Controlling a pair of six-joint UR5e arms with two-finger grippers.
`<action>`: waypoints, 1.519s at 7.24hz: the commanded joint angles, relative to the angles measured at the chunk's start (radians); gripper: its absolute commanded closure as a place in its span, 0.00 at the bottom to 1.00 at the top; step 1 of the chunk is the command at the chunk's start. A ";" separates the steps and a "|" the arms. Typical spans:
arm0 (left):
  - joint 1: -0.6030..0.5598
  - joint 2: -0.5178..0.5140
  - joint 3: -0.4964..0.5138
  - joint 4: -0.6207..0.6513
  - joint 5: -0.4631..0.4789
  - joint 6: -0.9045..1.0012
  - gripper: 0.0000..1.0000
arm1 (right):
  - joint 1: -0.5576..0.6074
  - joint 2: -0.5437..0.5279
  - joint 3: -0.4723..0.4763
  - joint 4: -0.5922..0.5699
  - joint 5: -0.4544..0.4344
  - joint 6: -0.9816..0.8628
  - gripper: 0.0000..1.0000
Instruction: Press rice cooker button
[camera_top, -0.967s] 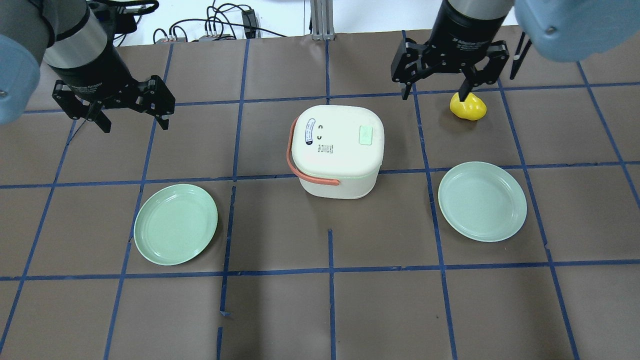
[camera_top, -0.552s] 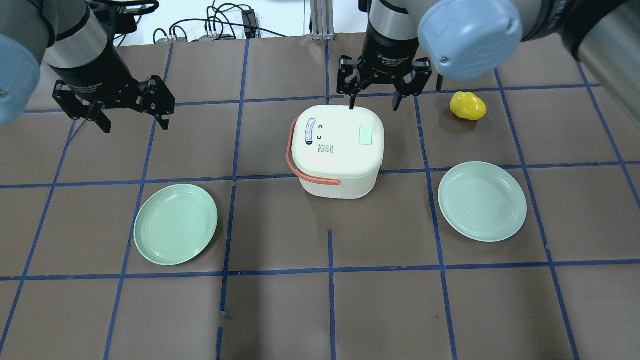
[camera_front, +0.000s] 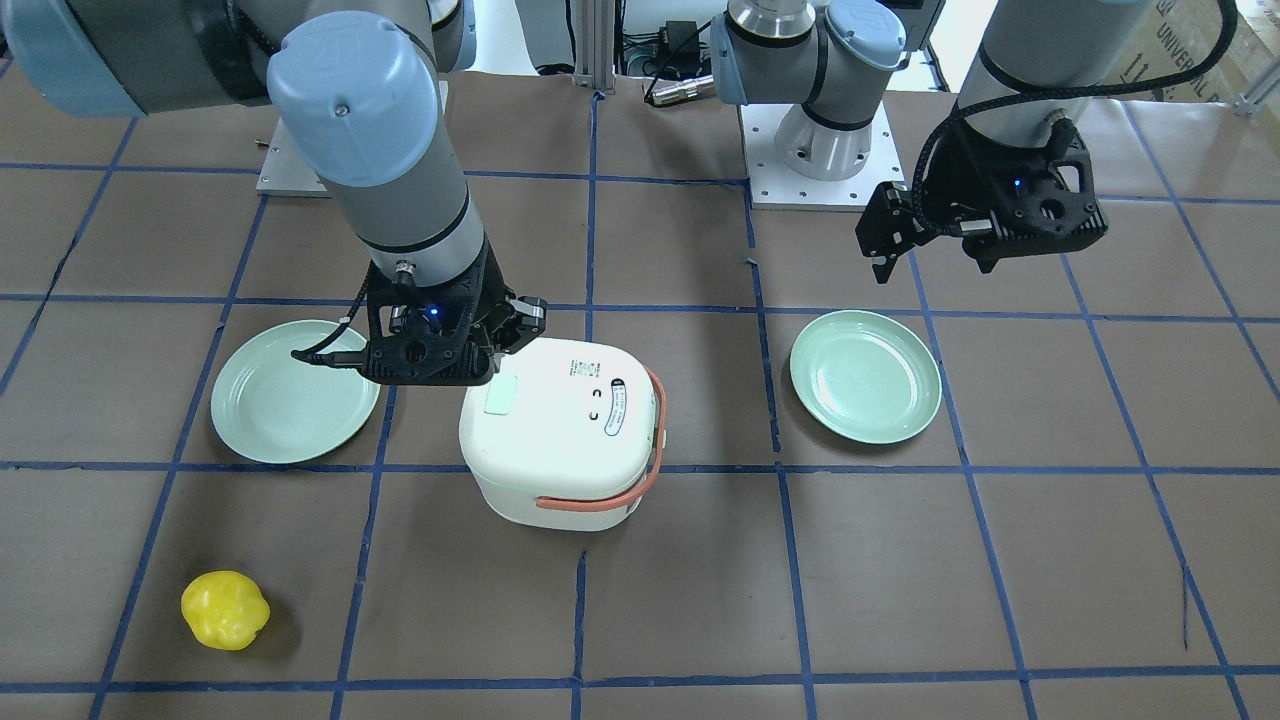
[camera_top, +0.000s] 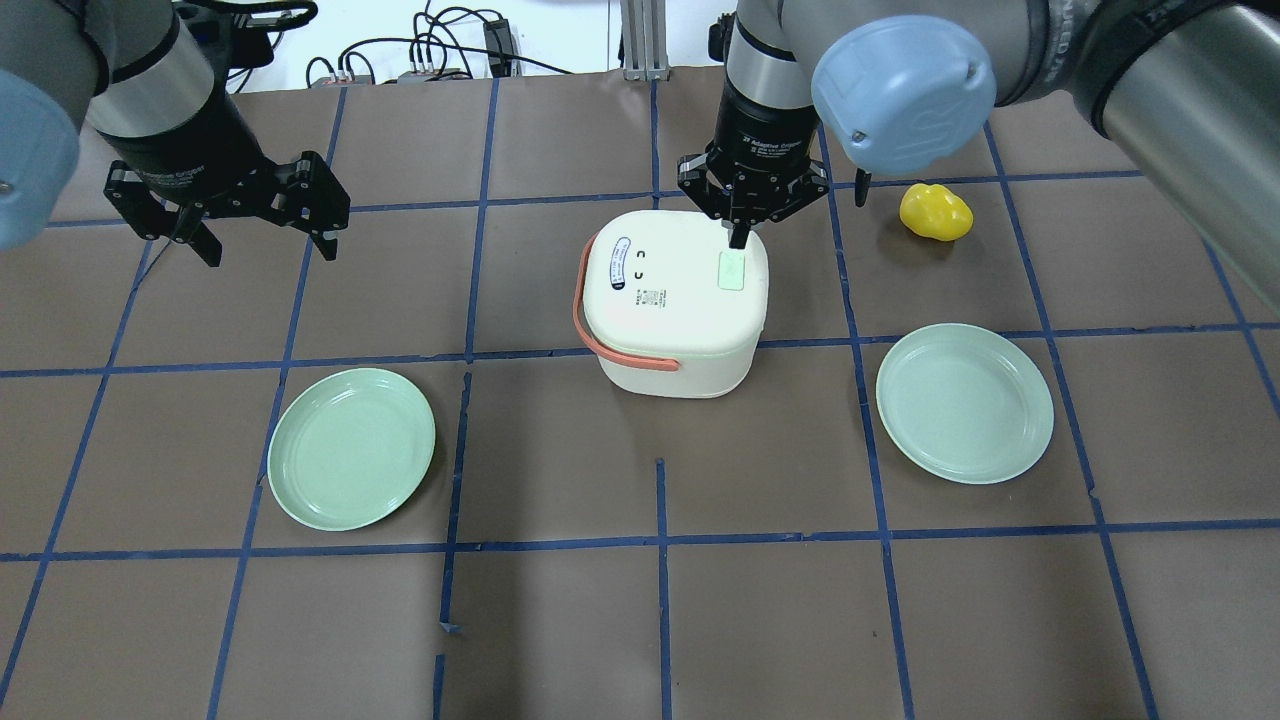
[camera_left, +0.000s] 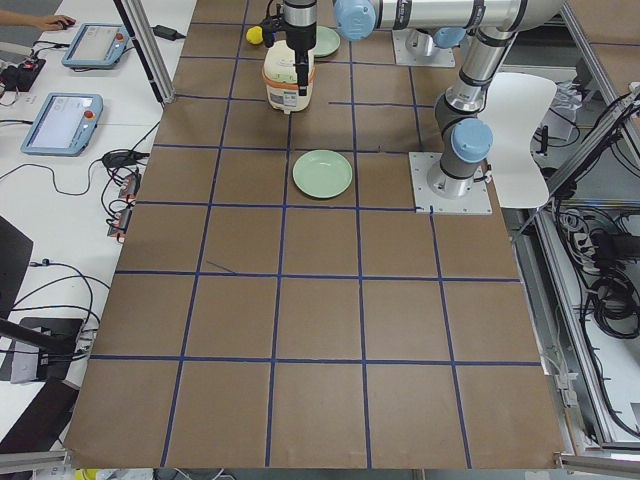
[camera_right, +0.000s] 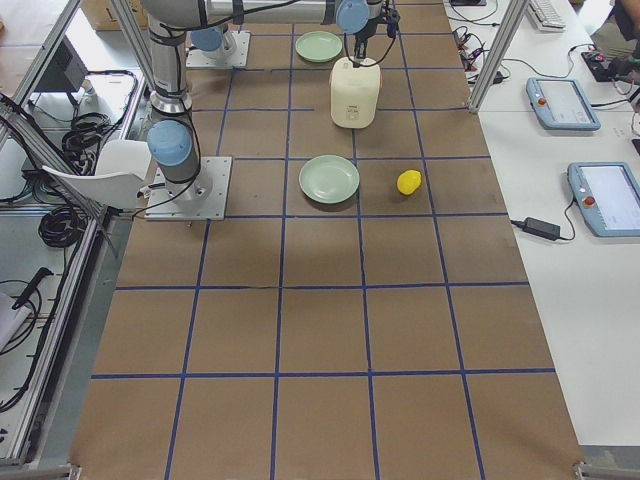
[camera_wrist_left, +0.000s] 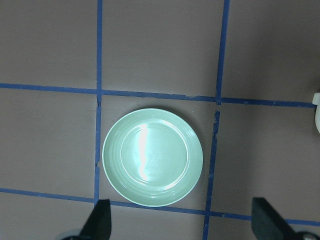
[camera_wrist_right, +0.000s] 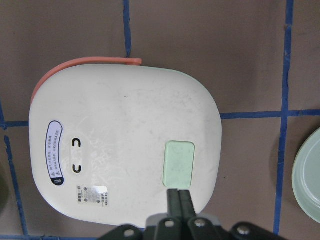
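Two shut, empty fingers of your right pincer (camera_wrist_right: 179, 202) meet at the near edge of the pale-green button (camera_wrist_right: 179, 163) atop the rice cooker (camera_top: 672, 300), at the centre of the bench (camera_top: 560, 620). Pressing there may slip off it or tip the cooker. Left pincer (camera_top: 268, 247) hangs open, empty.

Right gripper (camera_top: 738, 237) fingers pressed together, pointing down, left gripper (camera_top: 270, 243) spread wide, hovering

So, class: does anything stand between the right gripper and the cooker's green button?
Nothing visible does. The right gripper, shut, is right at the edge of the button, with only bare lid around it.
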 joint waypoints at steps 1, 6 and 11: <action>0.000 0.000 0.000 0.001 -0.001 0.000 0.00 | -0.015 -0.001 0.042 -0.013 0.009 -0.009 0.93; 0.000 0.000 0.000 0.000 -0.001 0.000 0.00 | -0.010 0.016 0.058 -0.095 0.014 -0.004 0.92; 0.000 0.000 0.000 0.001 -0.001 0.000 0.00 | -0.010 0.043 0.062 -0.132 0.014 -0.003 0.91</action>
